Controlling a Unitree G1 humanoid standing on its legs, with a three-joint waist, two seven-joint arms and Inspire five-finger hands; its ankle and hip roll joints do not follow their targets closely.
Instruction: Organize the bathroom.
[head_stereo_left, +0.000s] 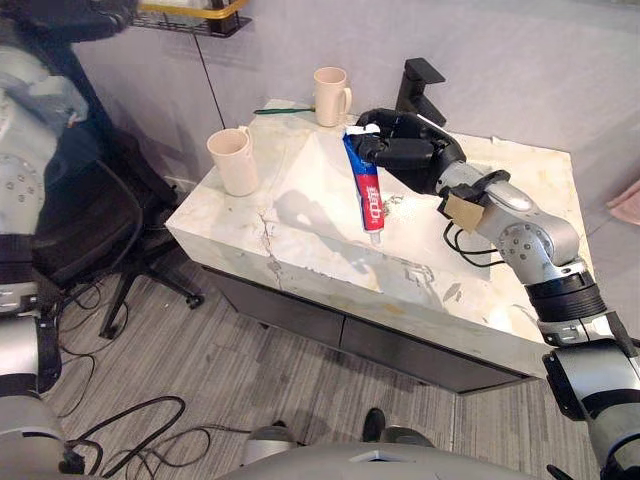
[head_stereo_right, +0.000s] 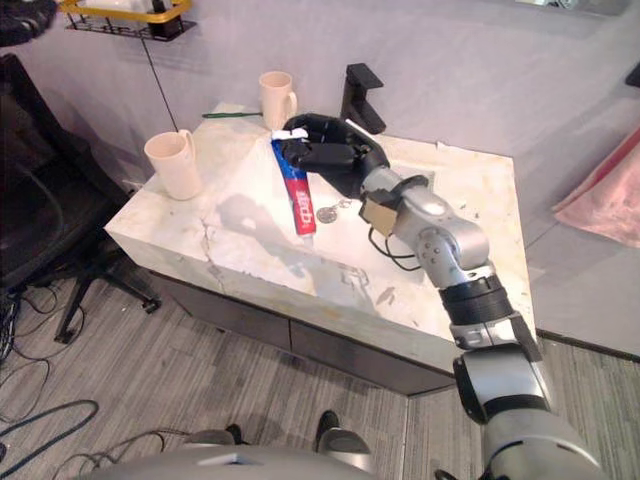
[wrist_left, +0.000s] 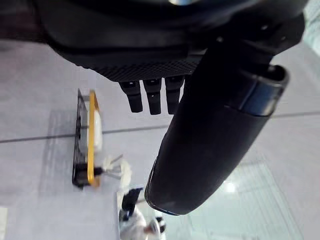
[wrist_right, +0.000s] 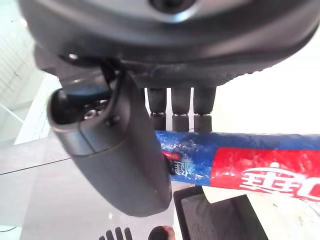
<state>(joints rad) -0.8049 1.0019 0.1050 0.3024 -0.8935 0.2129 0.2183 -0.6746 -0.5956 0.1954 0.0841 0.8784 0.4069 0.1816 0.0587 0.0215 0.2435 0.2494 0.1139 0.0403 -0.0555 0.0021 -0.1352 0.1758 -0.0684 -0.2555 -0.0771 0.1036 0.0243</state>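
A blue and red toothpaste tube (head_stereo_left: 367, 190) hangs with its cap end down over the marble sink's basin (head_stereo_left: 320, 215), and my right hand (head_stereo_left: 405, 150) is shut on its flat top end. In the right wrist view the thumb (wrist_right: 110, 150) and fingers pinch the tube (wrist_right: 250, 167). One cream mug (head_stereo_left: 233, 160) stands on the counter's left corner. A second mug (head_stereo_left: 331, 96) stands at the back, with a green toothbrush (head_stereo_left: 285, 110) lying beside it. My left hand (wrist_left: 210, 130) is raised high at the left, fingers relaxed, holding nothing.
A black faucet (head_stereo_left: 418, 88) rises at the back of the sink, just behind my right hand. A yellow-edged wire shelf (head_stereo_left: 195, 15) hangs on the wall at upper left. A black office chair (head_stereo_left: 90, 220) stands left of the counter. Pink cloth (head_stereo_right: 605, 195) lies far right.
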